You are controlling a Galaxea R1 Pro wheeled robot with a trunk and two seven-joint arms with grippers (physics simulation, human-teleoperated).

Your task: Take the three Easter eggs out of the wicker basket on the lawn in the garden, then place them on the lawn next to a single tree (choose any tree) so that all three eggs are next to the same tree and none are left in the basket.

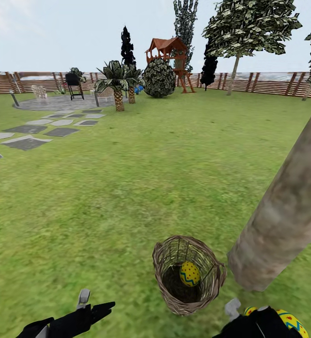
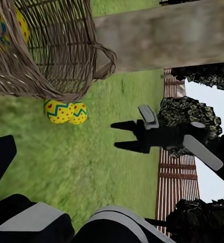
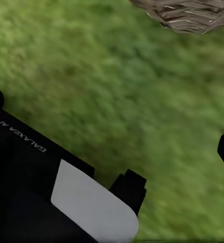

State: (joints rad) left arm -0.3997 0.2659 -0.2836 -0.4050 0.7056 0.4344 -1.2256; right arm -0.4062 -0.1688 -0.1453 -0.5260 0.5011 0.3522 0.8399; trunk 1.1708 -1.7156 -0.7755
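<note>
The wicker basket [image 1: 207,281] stands on the lawn [image 1: 127,188] with one Easter egg [image 1: 190,273] inside. Two more eggs [image 2: 59,111] [image 2: 79,112] lie side by side on the grass beside the basket [image 2: 51,55], close to the foot of the thick pale tree trunk [image 1: 287,216]. In the head view these two eggs [image 1: 292,323] are partly hidden behind my right arm. My right gripper [image 2: 123,135] hovers open over the grass near them, holding nothing. My left gripper [image 1: 99,310] sits low, left of the basket, open and empty.
Grey paving slabs [image 1: 28,136] run along the far left. Short palms [image 1: 119,84], a round bush [image 1: 159,77], a play tower [image 1: 170,54] and thin-trunked trees [image 1: 247,28] stand by the brown slatted fence [image 1: 268,83]. Wide grass stretches ahead.
</note>
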